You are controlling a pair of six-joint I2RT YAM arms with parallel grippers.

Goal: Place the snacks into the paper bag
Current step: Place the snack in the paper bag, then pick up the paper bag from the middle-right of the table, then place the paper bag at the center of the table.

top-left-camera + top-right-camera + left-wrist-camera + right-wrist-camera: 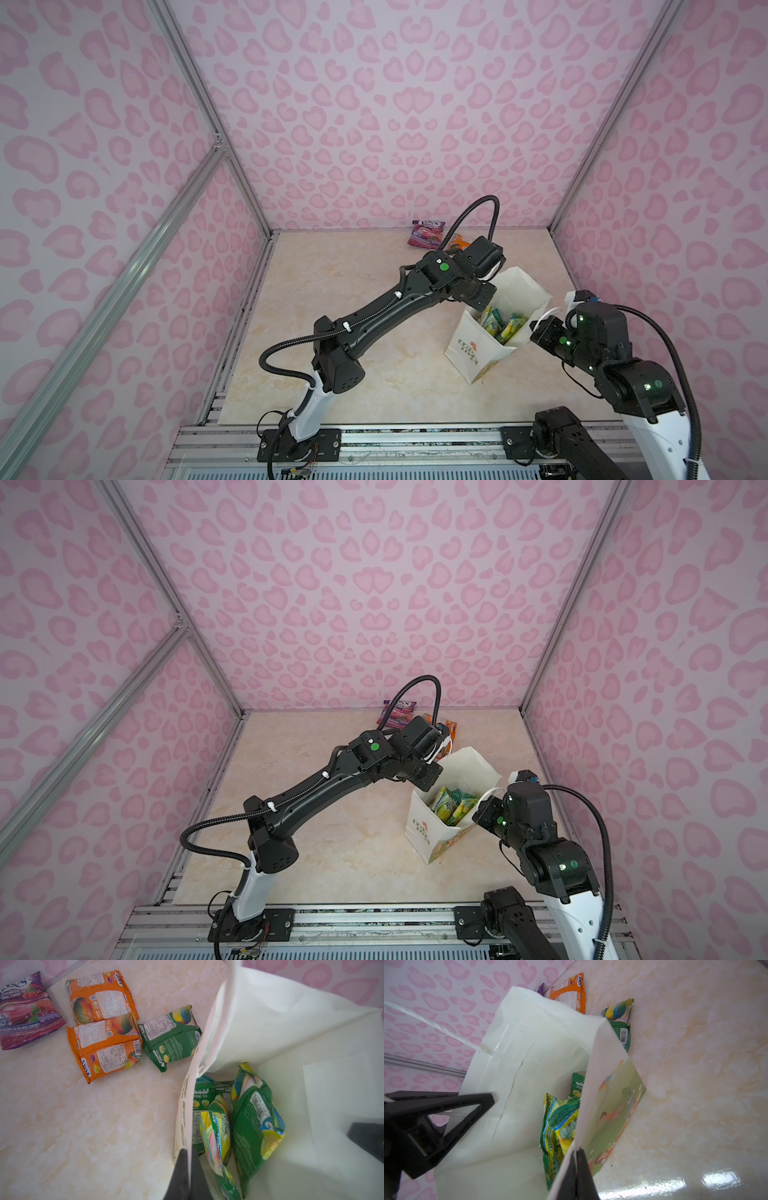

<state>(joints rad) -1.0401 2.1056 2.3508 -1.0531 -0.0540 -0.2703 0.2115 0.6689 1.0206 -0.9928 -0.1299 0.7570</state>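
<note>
Pink heart-print walls box in a pale marble tabletop [332, 332], where the paper bag [469, 353] stands open between the two arms. The left claw [188, 1159] is closed, pinching one wall of the bag at its rim. The right claw [577, 1159] is closed likewise on the opposite wall. Several green and yellow packets [255, 1122] already lie inside.

Four snacks are left, all outside the wall the left claw pinches and ahead of that claw, towards the back wall. The dark green packet [170, 1036] is nearest, just beside the bag. Its long axis seems to point roughly towards the bag wall, though the wrist lens distorts it. Two orange packets [106, 1049] come next, and the purple packet [27, 1012] is farthest off.

The left arm is clearly the nearer one. The right claw has the whole bag between it and those packets.
</note>
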